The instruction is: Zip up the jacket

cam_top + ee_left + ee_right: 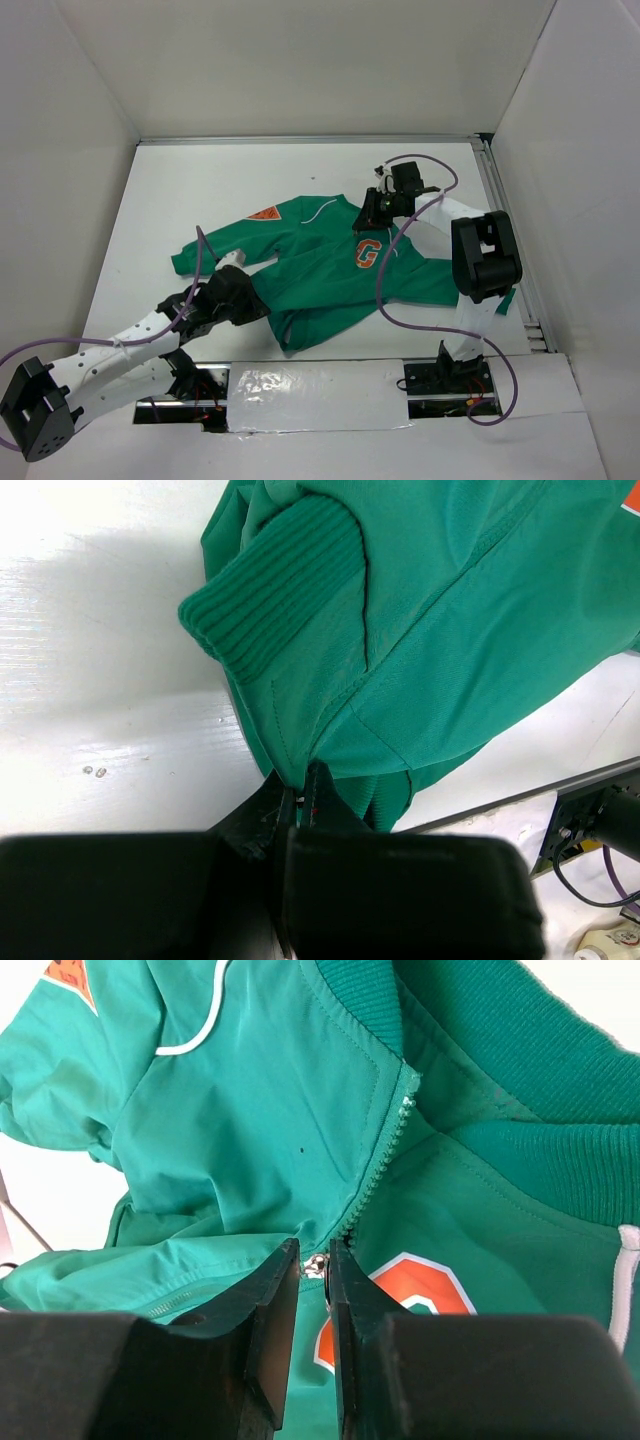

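On the white table (160, 200) the small green fabric jacket (320, 275) lies spread mid-surface. The left gripper (297, 798) clamps tight on its hem edge. The right gripper (315, 1258), jaws nearly together, clasps the silver zipper pull (316, 1266) below the collar.

Centre blocked: jacket (320, 270) sprawls across mid table (220, 180). Bare strip behind it along the back wall (310, 70), and a wide bare lane far-left. Right side is tight: right arm elbow (485, 255) stands over the sleeve, just beside the rail (497, 185). Purple cable (383, 290) loops over the chest. Left arm (120, 350) lies low across near-left. 3 walls close it in. No room inside left gripper (300, 798) or right gripper (315, 1260): jacket fills both finger gaps.
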Tool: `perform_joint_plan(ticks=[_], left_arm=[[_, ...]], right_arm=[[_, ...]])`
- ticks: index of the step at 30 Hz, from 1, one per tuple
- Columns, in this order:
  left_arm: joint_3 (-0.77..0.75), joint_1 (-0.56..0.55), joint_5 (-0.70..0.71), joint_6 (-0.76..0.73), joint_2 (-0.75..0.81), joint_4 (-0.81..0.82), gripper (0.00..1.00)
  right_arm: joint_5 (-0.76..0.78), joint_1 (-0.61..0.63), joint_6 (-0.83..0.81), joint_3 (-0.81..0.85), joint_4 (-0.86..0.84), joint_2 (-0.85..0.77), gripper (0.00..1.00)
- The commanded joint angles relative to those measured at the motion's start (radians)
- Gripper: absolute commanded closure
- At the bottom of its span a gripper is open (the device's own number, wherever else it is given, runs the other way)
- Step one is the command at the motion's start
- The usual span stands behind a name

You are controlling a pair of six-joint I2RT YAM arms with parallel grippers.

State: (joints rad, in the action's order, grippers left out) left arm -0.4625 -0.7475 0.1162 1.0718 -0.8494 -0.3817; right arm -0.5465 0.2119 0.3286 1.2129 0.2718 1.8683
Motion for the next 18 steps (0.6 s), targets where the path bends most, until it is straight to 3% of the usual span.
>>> perform_joint_plan(ticks=[1,4,9,14,16,18], left_arm=[[-0.028,0.005,0.014,-0.026,0.009,0.006,1.0],[-0.027,0.005,0.016,-0.024,0.016,0.001,1.0],[-0.027,0.005,0.016,-0.027,0.019,0.004,1.0],[-0.027,0.005,0.014,-0.021,0.016,0.003,1.0],[-0.03,0.005,0.023,-0.019,0.019,0.0,1.0],[-0.033,0.005,0.036,-0.015,0.024,-0.003,1.0]], right_arm=[[-0.006,0.007,-0.017,0.046,0.038,-0.031,0.74],[0.006,0.007,-0.017,0.033,0.047,-0.037,0.67],[-0.001,0.007,-0.019,0.016,0.047,-0.032,0.67],[-0.004,0.007,-0.014,0.013,0.046,-0.038,0.81],[0.003,0.007,-0.019,0.01,0.064,-0.041,0.96],[0.042,0.011,-0.022,-0.003,0.061,-0.057,1.0]])
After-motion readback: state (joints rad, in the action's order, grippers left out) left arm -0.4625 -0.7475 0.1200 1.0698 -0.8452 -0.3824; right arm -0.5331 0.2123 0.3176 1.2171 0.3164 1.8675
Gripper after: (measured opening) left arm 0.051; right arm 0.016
